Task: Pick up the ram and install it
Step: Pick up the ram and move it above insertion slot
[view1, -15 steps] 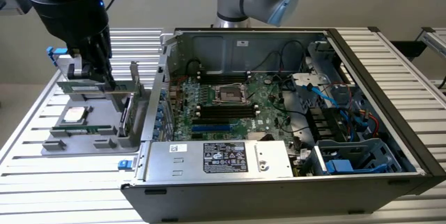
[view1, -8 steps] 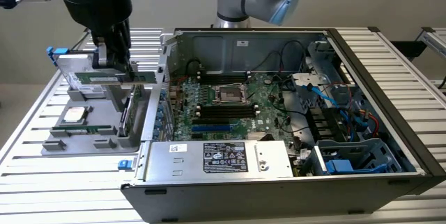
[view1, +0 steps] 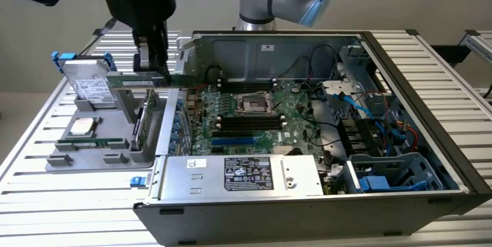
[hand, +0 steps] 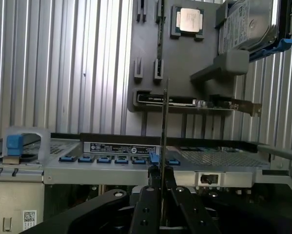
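Observation:
My gripper (view1: 151,69) is shut on the ram (view1: 127,78), a thin green stick held level and on edge. It hangs above the right end of the grey parts tray (view1: 77,163), just outside the open computer case's left wall (view1: 170,126). In the wrist view the ram (hand: 164,122) shows edge-on as a thin line rising from between my black fingers (hand: 148,204). Inside the case, the long black memory slots (view1: 250,121) lie on the motherboard, to the exterior view's right of the ram and lower.
On the tray are a hard drive (view1: 91,86), a processor (view1: 84,125), another green stick (view1: 89,143) and an upright expansion card (view1: 142,117). The power supply (view1: 238,175) fills the case's front left. Cables and a drive cage (view1: 392,172) crowd its right side.

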{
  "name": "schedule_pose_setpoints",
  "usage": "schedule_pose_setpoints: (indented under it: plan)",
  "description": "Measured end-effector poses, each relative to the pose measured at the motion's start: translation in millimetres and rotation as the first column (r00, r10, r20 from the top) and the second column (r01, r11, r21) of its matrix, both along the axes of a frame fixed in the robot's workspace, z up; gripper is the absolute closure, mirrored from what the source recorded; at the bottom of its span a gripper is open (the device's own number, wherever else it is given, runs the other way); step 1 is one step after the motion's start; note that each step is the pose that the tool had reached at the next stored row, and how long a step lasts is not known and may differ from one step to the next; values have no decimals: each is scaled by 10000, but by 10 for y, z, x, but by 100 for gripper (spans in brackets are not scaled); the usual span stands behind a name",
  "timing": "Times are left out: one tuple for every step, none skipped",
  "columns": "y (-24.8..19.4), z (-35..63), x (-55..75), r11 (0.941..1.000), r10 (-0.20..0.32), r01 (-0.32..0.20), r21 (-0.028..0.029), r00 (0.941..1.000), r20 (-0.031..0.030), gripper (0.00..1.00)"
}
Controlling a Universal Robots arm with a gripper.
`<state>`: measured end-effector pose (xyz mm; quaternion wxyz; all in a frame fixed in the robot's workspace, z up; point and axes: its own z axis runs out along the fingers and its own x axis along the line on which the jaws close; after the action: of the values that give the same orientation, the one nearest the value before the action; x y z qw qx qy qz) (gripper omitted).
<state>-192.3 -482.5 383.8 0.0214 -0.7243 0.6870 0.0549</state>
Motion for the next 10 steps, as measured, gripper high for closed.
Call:
schedule_pose_setpoints:
  plan:
    - [0,1,49,10000,0,0,10,10000,0,87]
    - [0,1,94,10000,-1,1,18,10000,-1,87]
    - [0,2,137,10000,-1,1,24,10000,-1,87]
    - [0,2,183,10000,0,0,28,10000,-1,87]
    - [0,1,232,10000,1,-1,33,10000,0,87]
    - [0,1,274,10000,0,0,36,10000,0,87]
    - [0,2,319,10000,-1,1,39,10000,0,87]
    - [0,2,365,10000,0,0,42,10000,-1,87]
    - [0,2,410,10000,1,-1,43,10000,0,87]
    - [0,2,455,10000,-1,1,44,10000,0,87]
